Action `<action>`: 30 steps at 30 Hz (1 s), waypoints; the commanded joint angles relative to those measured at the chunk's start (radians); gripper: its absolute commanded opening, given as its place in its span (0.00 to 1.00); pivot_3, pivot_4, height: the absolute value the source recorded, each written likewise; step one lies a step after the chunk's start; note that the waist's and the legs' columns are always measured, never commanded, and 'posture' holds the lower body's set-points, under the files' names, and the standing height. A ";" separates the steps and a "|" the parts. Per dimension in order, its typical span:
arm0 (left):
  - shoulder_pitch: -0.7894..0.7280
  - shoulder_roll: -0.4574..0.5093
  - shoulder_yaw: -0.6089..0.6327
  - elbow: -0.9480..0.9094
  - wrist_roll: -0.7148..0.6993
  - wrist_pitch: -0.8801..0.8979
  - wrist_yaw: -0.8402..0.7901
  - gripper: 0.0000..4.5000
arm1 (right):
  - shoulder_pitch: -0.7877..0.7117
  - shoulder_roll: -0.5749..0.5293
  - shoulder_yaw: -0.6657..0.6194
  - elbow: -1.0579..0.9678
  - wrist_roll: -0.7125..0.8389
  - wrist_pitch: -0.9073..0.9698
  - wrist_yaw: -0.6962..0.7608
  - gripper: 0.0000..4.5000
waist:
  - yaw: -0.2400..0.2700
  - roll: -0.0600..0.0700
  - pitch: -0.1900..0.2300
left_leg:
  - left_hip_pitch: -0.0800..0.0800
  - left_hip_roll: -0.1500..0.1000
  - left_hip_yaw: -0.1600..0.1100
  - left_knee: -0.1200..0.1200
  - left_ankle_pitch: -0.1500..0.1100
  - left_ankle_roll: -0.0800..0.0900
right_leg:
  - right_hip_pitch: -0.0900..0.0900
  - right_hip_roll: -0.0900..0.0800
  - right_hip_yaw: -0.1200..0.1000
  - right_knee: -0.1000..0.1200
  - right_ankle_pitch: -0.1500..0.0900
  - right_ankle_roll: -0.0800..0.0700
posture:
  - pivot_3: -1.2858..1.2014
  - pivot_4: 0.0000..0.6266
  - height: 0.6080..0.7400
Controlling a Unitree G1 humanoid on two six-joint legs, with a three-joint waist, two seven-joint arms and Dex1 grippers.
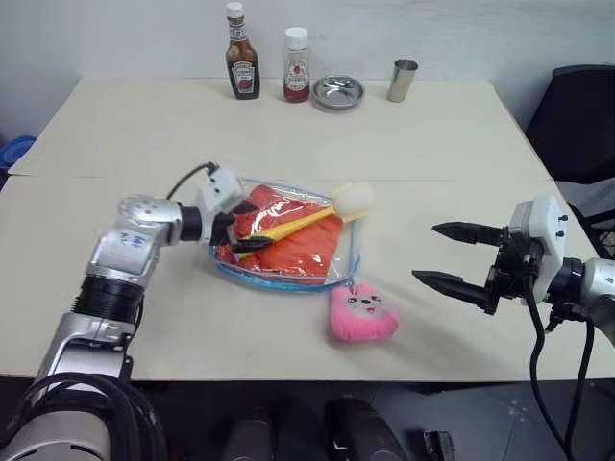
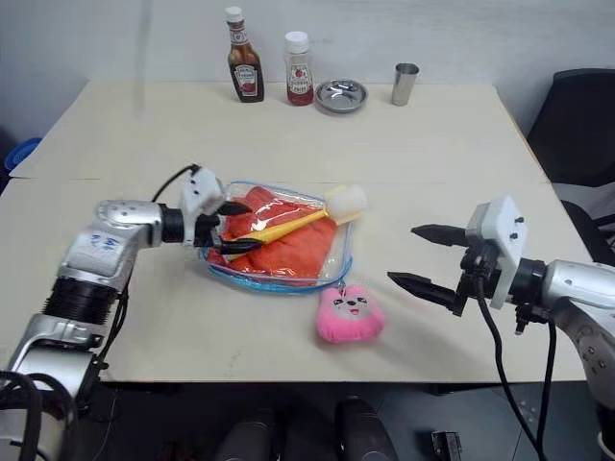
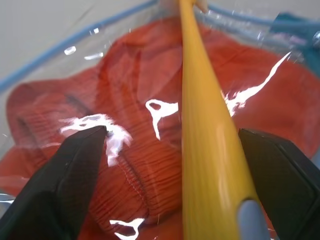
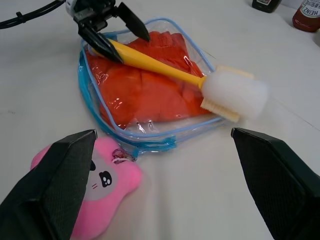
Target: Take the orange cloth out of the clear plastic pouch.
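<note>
The table (image 1: 144, 125) carries everything, and the clear plastic pouch (image 2: 338, 257) is taken here as the landmark. The pouch lies flat near the middle of the table. The orange cloth (image 2: 293, 252) is seen inside the pouch, under the clear film, so the task is judged as not yet done. A yellow brush (image 4: 165, 69) with a white sponge head is laid across the top of the pouch, its handle over the cloth and its head past the far-right edge. It is judged that this brush must be moved aside before the cloth can be pulled out.

The left gripper (image 2: 231, 227) is placed at the left end of the pouch. Its fingers are spread apart on both sides of the brush handle, and nothing is clamped. The right gripper (image 2: 423, 255) is held well apart from the pouch, on its right side, with fingers wide apart and empty, probably waiting to help.

A pink plush toy (image 2: 350, 314) lies just beside the near edge of the pouch and appears attached to it. Two sauce bottles (image 1: 242, 65), a metal dish (image 1: 337, 92) and a metal cup (image 1: 403, 80) stand far behind the pouch.
</note>
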 commanded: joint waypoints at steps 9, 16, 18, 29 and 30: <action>-0.014 -0.015 0.045 0.029 0.047 -0.081 -0.008 0.37 | -0.005 0.004 0.028 -0.044 0.006 -0.010 -0.047 1.00 | 0.002 0.000 0.000 | 0.000 0.000 0.000 0.001 0.000 0.000 | 0.000 0.000 0.000 0.000 0.000 0.000 | 0.52 0.24 1.00; 0.056 0.051 0.373 -0.053 -0.098 0.146 0.196 0.37 | -0.086 0.010 0.113 -0.035 0.022 -0.013 -0.015 1.00 | -0.007 0.000 0.000 | 0.000 0.001 0.000 0.001 0.000 0.000 | -0.002 0.000 0.000 0.001 0.000 0.000 | 0.52 0.24 1.00; 0.117 0.105 0.471 -0.047 -0.091 0.170 0.276 0.37 | -0.116 0.016 0.146 -0.025 0.019 -0.015 -0.005 1.00 | -0.009 0.000 0.000 | 0.000 0.001 0.000 0.000 0.000 0.000 | -0.002 0.000 0.000 0.001 0.000 0.000 | 0.52 0.24 1.00; 0.411 0.202 0.676 0.058 -0.044 0.084 0.517 0.58 | -0.227 0.050 0.264 0.056 -0.016 -0.037 0.069 1.00 | 0.025 -0.004 -0.001 | 0.000 -0.001 -0.004 0.000 -0.002 0.003 | 0.000 -0.004 -0.003 -0.003 0.000 0.000 | 0.52 0.24 1.00; 0.424 0.199 0.679 0.049 -0.046 0.082 0.522 0.64 | -0.235 0.051 0.270 0.064 -0.021 -0.041 0.075 1.00 | 0.026 -0.004 -0.002 | -0.001 -0.001 -0.004 0.000 -0.002 0.003 | 0.000 -0.004 -0.004 -0.004 0.000 0.000 | 0.52 0.24 1.00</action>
